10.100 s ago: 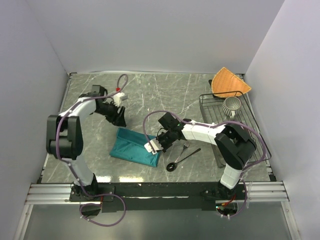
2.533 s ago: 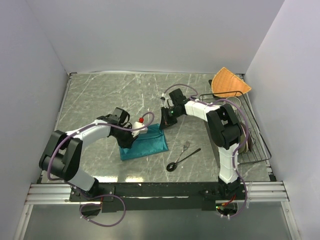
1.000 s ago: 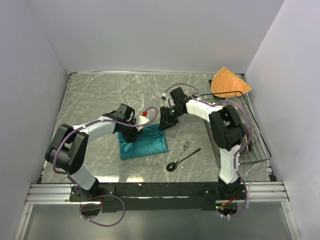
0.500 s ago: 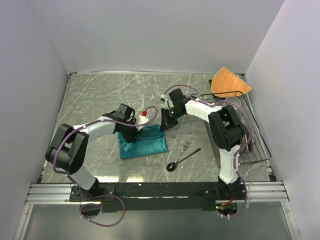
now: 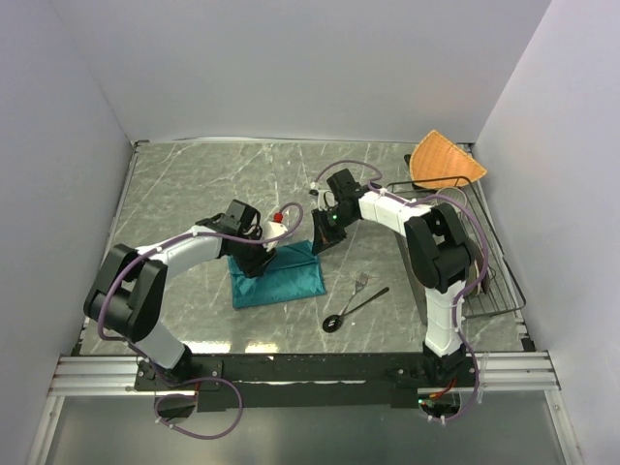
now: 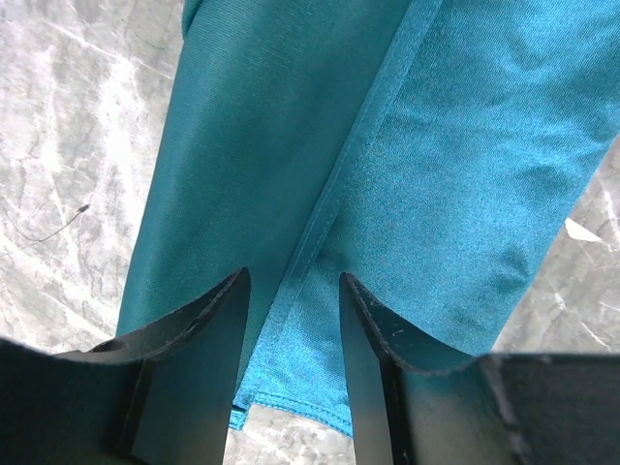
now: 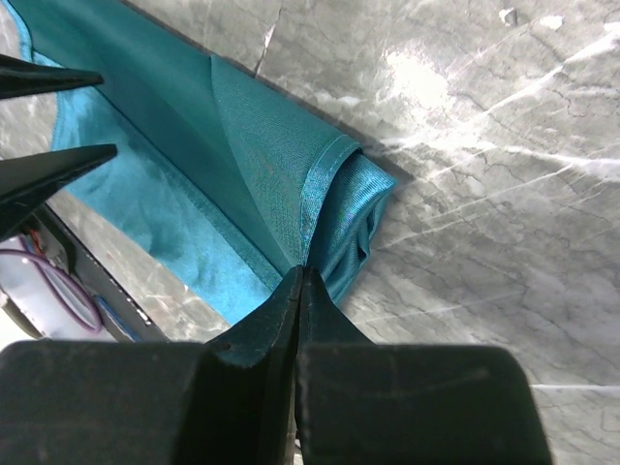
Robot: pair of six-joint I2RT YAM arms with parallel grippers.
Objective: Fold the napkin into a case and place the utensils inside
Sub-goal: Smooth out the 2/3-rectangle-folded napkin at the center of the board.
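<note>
Napkin (image 5: 281,279) folding is the step in hand: the cloth lies as a folded band stretched between the two grippers. The right gripper (image 7: 300,277) is closed on the napkin's folded corner, with the hem pinched right at its tips and the rest of the cloth running away ahead of them and to their left. The left gripper (image 6: 291,315) has its fingers apart, one on each side of a stitched hem that runs straight out in front of it (whether the tips touch the cloth I cannot tell). The fork (image 5: 360,284) and spoon (image 5: 351,310) lie on the table (image 5: 194,184), back toward the right arm's base and apart from the napkin, so nothing is in the case yet. To fold well, I judge the right gripper should carry its corner low and level, so the layer drapes over without dragging the whole napkin, while the left one presses on the hem to pin the lower layers. Too hard a pull risks sliding the cloth out of its fold, and one end should be left open as a pocket mouth.
</note>
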